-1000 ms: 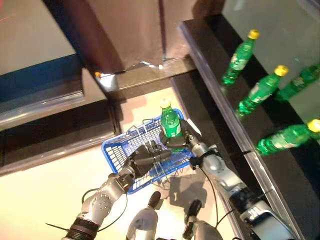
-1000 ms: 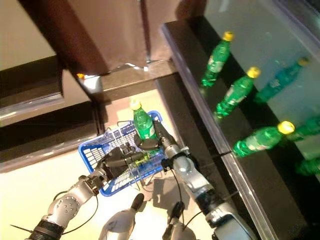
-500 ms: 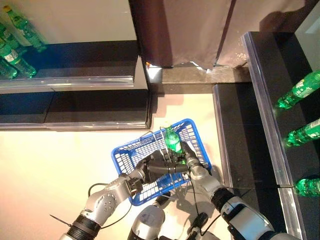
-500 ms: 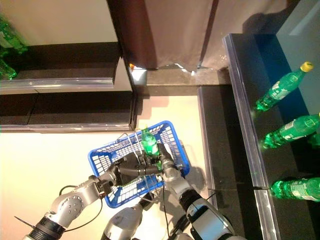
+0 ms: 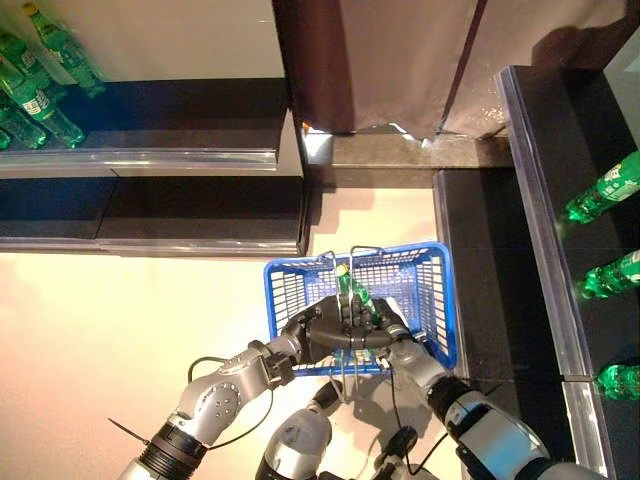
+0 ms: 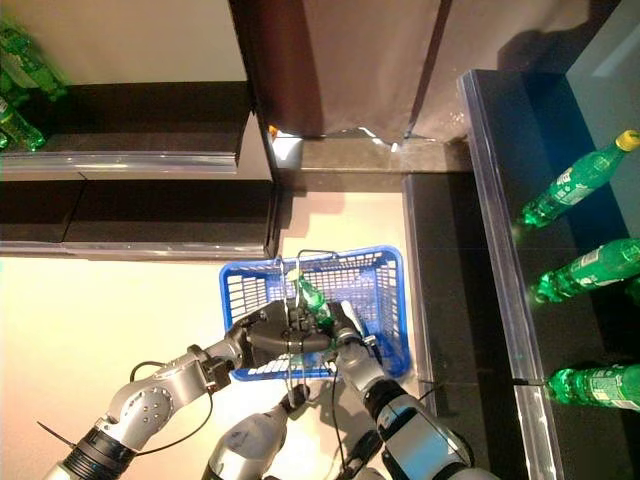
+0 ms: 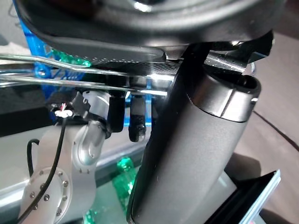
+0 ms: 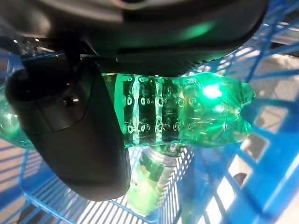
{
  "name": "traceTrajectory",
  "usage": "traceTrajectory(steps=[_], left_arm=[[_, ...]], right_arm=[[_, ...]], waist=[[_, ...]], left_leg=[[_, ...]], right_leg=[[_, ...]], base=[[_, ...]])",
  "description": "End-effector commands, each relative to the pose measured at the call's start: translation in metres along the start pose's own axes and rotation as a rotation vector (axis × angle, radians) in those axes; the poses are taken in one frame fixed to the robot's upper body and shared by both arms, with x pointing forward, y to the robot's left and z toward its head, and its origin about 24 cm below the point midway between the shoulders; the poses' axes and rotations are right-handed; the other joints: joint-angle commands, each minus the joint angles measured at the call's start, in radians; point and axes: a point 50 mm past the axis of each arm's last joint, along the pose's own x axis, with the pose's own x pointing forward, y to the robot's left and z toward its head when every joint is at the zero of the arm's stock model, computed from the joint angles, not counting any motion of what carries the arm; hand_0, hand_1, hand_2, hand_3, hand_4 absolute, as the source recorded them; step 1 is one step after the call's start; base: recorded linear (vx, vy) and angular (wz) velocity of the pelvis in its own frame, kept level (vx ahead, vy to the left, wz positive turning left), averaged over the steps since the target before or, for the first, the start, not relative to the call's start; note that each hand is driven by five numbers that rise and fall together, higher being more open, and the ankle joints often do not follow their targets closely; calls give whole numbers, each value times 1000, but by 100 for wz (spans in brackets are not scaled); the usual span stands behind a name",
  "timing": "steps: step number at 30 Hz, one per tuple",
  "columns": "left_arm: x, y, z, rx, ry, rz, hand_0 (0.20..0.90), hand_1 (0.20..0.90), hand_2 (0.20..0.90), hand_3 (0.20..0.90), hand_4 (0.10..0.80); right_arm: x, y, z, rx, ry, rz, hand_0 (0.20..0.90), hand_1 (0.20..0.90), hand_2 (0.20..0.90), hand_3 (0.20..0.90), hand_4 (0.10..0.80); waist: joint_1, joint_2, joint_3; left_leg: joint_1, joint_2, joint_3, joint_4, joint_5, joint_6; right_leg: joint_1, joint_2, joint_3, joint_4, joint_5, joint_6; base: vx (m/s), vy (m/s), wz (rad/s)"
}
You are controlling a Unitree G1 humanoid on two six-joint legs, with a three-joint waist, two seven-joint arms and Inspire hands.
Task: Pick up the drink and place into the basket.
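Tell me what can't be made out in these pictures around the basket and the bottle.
- Floor of the blue plastic basket: in the eye views both hands cover its near half.
- Lower body of the green plastic drink bottle: hidden in the eye views by the right hand.
- Second green bottle in the basket: right wrist view only, blurred, its cap hidden.
- Left hand: its fingers round the metal wire handles; the left wrist view is blocked by its dark bulk.

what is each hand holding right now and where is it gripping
The right hand grips the green bottle around its ribbed body, over the blue basket. The left hand is curled round the basket's wire handles.
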Motion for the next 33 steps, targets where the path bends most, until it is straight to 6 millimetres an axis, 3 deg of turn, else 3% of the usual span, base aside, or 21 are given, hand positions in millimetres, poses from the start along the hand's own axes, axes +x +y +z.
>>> traceTrajectory(steps=[1, 12, 20, 26, 29, 33], left_arm=[[11, -95, 63, 9, -389, -554, 300, 300, 300, 200, 100], [5, -80, 66, -30, -431, -480, 300, 300, 300, 200, 100], [-5, -52, 69, -54, -496, -349, 300, 300, 300, 200, 100], [-26, -11, 62, -111, -591, -146, 300, 300, 300, 200, 100], [-46, 21, 55, -157, -687, 41, 300, 300, 300, 200, 100], [-73, 57, 47, -229, -793, 251, 300, 300, 300, 200, 100]], right_arm=[[0, 21, 36, 24, -146, 4, 900, 900, 900, 900, 800], [-4, 11, 51, 38, -224, -62, 900, 900, 900, 900, 800], [-18, -9, 85, 31, -415, -86, 900, 900, 900, 900, 800], [-51, -30, 87, 164, -598, -64, 900, 900, 900, 900, 800], [-76, -53, 79, 193, -715, -51, 900, 900, 900, 900, 800], [-92, -77, 71, 207, -769, -34, 900, 900, 900, 900, 800]], waist=[[-5, 9, -282], [-24, 0, -286], [-48, -19, -284], [-106, -37, -281], [-159, -43, -278], [-209, -49, -279]], left_leg=[[30, -29, 137, -94, 14, 88], [55, -20, 162, -94, -1, 89], [71, -13, 185, -94, -13, 88], [87, -2, 241, -94, -31, 93], [98, 4, 288, -94, -45, 100], [110, 11, 339, -94, -58, 104]], right_leg=[[9, 0, 46, 58, -29, 3], [18, 2, 69, 47, -22, 3], [27, 2, 82, 37, -16, 8], [18, 6, 121, 42, -14, 19], [-2, 11, 170, 47, -10, 28], [-19, 18, 225, 52, -8, 32]], base=[[0, 0, 0], [6, -3, -3], [0, -7, -7], [0, -6, -16], [-20, -3, -46], [-29, -3, -62]])
